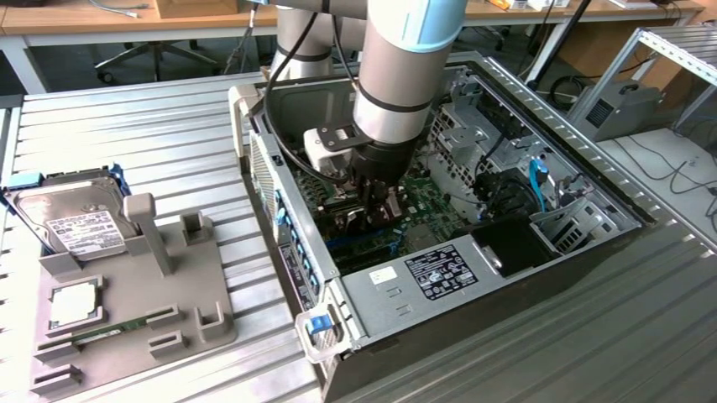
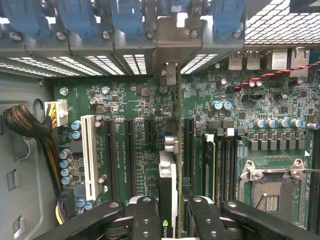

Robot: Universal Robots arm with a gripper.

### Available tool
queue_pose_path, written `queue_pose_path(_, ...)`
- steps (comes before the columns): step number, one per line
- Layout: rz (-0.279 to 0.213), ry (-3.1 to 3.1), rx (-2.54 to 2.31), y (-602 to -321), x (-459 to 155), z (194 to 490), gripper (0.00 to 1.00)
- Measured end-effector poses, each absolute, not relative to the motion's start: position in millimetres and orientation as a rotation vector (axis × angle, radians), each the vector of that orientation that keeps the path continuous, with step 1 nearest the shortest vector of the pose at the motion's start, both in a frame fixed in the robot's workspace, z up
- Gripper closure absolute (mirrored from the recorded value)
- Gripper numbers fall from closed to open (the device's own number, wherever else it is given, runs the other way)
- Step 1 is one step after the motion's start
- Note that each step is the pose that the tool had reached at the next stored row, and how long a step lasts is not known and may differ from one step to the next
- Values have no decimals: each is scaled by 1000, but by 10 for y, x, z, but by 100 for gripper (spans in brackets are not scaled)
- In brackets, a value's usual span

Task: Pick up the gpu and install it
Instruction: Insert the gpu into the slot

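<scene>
We logged the gpu [image 2: 168, 175], likely stiff, light, fragile, best gripped on its flat faces, pinched edge-on in the part-closed end effector [image 2: 170, 209] over the motherboard [image 2: 125, 100], three o'clock from the exterior view's tray [image 1: 207, 295].

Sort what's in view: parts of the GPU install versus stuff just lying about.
In the job: gpu, gripped edge-on by the end effector; motherboard; computer case.
Lying about: hard drive, RAM stick, silver square chip, all on the grey tray.
</scene>
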State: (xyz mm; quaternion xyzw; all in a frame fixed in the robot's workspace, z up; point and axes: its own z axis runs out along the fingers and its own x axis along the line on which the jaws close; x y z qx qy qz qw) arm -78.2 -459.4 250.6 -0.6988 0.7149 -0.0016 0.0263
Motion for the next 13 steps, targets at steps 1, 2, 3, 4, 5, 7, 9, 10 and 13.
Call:
queue_pose_path(1, -5, 2209, -2159, -4594, -781, 2506, 73)
queue_pose_path(2, -5, 2209, -2159, -4594, -781, 2506, 73)
queue_pose_path(3, -5, 2209, -2159, -4594, -781, 2506, 73)
queue_pose_path(4, -5, 2207, -2161, -4594, -781, 2506, 73)
queue_pose_path(5, -4, 2205, -2163, -4594, -781, 2506, 73)
queue_pose_path(7, -4, 2205, -2163, -4594, -781, 2506, 73)
queue_pose_path(9, -4, 2205, -2163, -4594, -781, 2506, 73)
queue_pose_path(10, -4, 2205, -2163, -4594, -781, 2506, 73)
queue_pose_path(13, -3, 2204, -2162, -4592, -781, 2501, 73)
